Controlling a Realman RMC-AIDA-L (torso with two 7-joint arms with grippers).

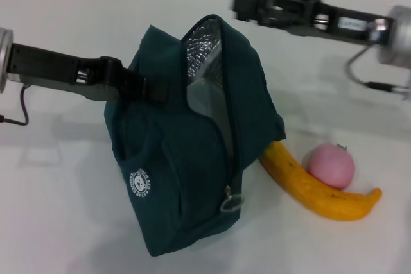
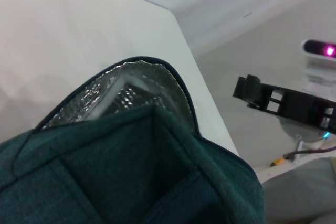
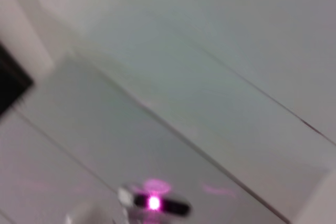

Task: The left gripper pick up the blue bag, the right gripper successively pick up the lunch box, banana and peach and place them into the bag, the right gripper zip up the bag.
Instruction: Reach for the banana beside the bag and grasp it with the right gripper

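Currently my left gripper (image 1: 131, 85) clamps the blue bag (image 1: 192, 152), mouth open; right gripper (image 1: 247, 6) above it, half open. Banana (image 1: 314, 187) and peach (image 1: 331, 165) remain tabled; the narrow opening risks snagging.

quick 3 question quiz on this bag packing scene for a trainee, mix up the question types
1. True or false: the peach is already inside the blue bag.
2. Which tool holds the bag up by its side? A) the left tool B) the right tool C) neither
3. Fill in: the banana lies on the table with the peach ____ it.

Key
1. False. The peach sits on the table next to the bag, outside it.
2. A. The left tool grips the bag's side, while the right tool hangs in the air above the open top, holding nothing.
3. Touching. The peach rests against the banana's inner curve.
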